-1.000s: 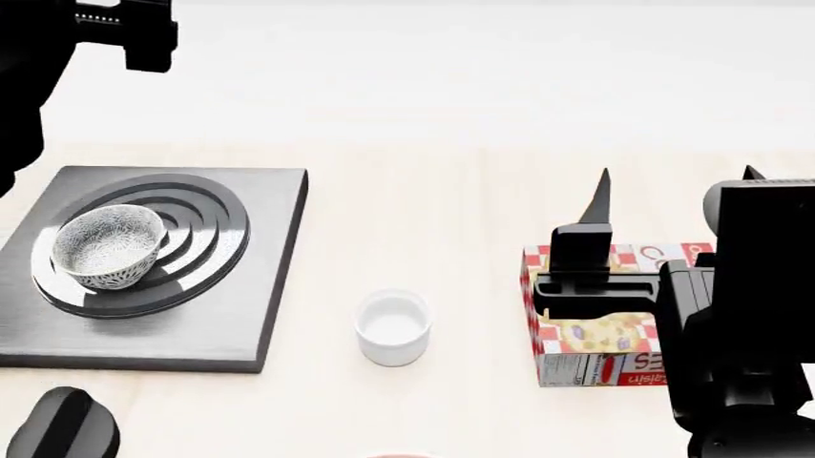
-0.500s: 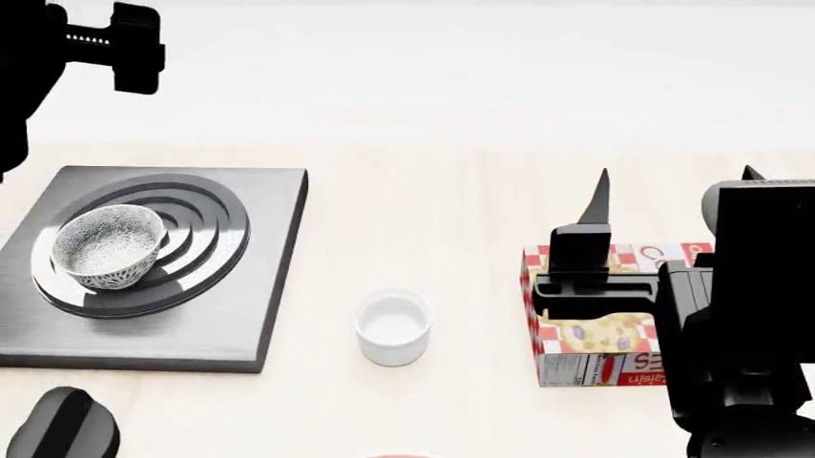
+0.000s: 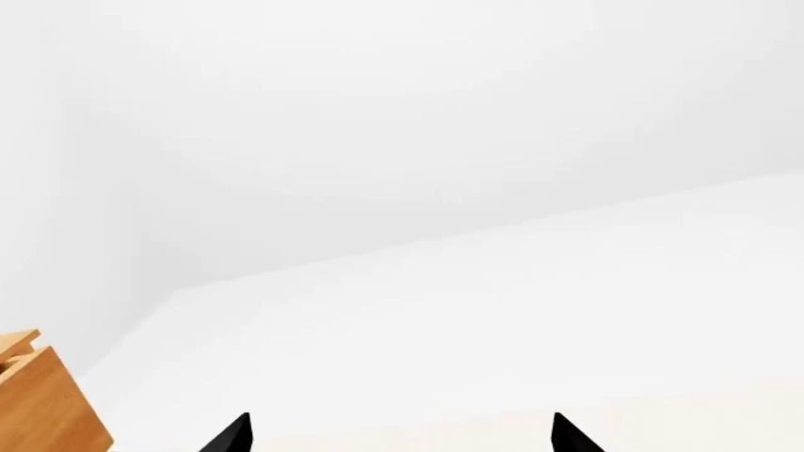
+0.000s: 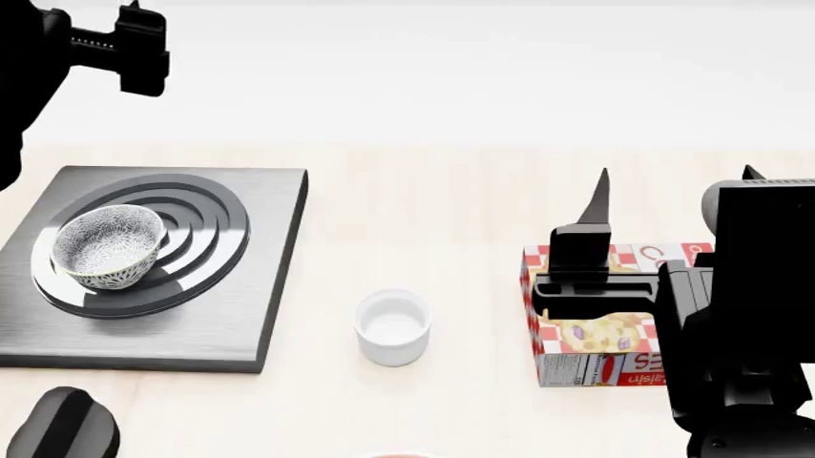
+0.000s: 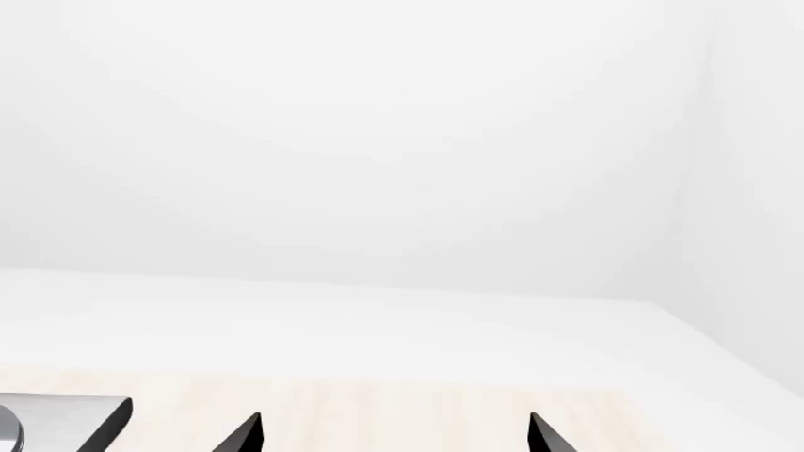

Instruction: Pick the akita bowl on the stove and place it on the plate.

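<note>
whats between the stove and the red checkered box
In the head view, a small plain white cup stands on the bare table between the stove and the checkered box, touching neither.

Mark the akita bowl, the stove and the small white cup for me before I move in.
akita bowl [image 4: 109, 246]: head view, on its speckled inner wall.
stove [image 4: 274, 253]: head view, bare slab right of the burner rings.
white cup [image 4: 393, 329]: head view, centre of its inside.

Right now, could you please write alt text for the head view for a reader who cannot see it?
A speckled bowl sits on the rings of a dark stove at left. A white cup stands mid-table, a red-checked box at right behind the right pincer.
</note>
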Controlling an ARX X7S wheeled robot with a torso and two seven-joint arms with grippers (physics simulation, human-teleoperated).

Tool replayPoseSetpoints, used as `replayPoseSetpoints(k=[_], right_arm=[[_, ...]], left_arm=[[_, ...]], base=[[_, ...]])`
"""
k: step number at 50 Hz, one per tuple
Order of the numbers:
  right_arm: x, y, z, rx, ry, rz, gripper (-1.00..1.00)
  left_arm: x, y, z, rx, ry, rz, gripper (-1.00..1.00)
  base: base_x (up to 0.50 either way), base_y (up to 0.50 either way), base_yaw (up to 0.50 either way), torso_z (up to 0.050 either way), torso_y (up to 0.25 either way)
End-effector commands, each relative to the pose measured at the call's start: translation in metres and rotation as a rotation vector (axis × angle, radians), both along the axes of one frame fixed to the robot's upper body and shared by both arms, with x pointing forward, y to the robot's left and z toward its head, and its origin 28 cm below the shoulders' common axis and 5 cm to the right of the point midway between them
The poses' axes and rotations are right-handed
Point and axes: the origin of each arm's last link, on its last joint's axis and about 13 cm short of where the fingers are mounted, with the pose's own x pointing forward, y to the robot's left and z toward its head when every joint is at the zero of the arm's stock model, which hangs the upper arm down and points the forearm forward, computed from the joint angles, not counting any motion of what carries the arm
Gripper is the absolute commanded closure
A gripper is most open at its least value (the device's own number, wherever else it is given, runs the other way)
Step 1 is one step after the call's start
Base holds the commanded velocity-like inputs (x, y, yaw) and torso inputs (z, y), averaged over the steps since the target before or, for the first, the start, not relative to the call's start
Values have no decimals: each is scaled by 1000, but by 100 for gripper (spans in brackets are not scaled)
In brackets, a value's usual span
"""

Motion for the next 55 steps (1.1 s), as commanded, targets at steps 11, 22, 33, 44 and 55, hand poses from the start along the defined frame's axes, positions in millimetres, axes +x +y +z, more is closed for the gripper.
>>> replayPoseSetpoints(k=[11,22,33,44,55], right_arm=[[0,0,0,0,-1,1,-100],[0,0,0,0,-1,1,-100],[-1,0,1,0,0,2,-100],[0,0,0,0,0,4,-100],[0,0,0,1,0,3,-100]], left_arm=[[-1,-5,-1,-59,-41,-23,-100],[1,-5,-1,-61,-62,-3,-100],[0,-5,-2,-32,-67,-17,-100],[-1,-6,-2,-25,-73,-26,-100],[-1,-4,-3,-49,-64,-13,-100]], base=[[0,0,0,0,0],[0,0,0,0,-138],[0,0,0,0,-119],[0,0,0,0,-36],[0,0,0,0,-97]])
